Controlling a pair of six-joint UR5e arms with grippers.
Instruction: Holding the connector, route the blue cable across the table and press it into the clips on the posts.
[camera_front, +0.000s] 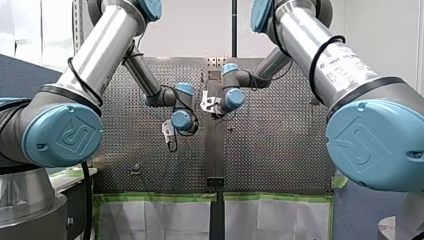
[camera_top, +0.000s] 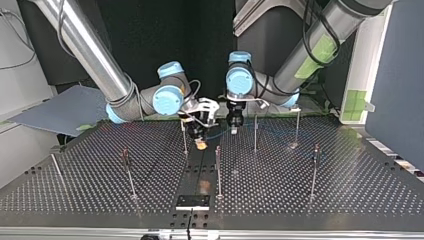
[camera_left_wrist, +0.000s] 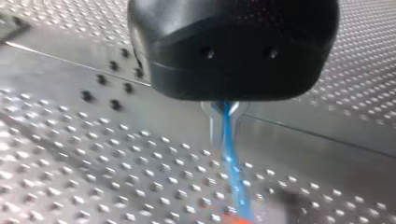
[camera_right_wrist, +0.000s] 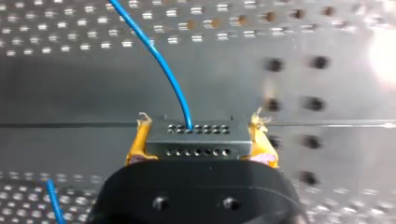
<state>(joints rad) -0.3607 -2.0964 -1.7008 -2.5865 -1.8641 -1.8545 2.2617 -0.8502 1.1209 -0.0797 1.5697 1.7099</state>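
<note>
Fingers: right gripper (camera_right_wrist: 200, 125) clamped on connector (camera_right_wrist: 196, 143) | left gripper (camera_left_wrist: 225, 128) — pinching blue cable (camera_left_wrist: 231, 170)

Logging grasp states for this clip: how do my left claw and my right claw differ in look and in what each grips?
Fingers: my left claw shows bare metal, my right claw has yellow pads. Grip: my left claw pinches the blue cable itself, while my right claw clamps the connector that the cable runs from. Both are shut, above the perforated table.
</note>
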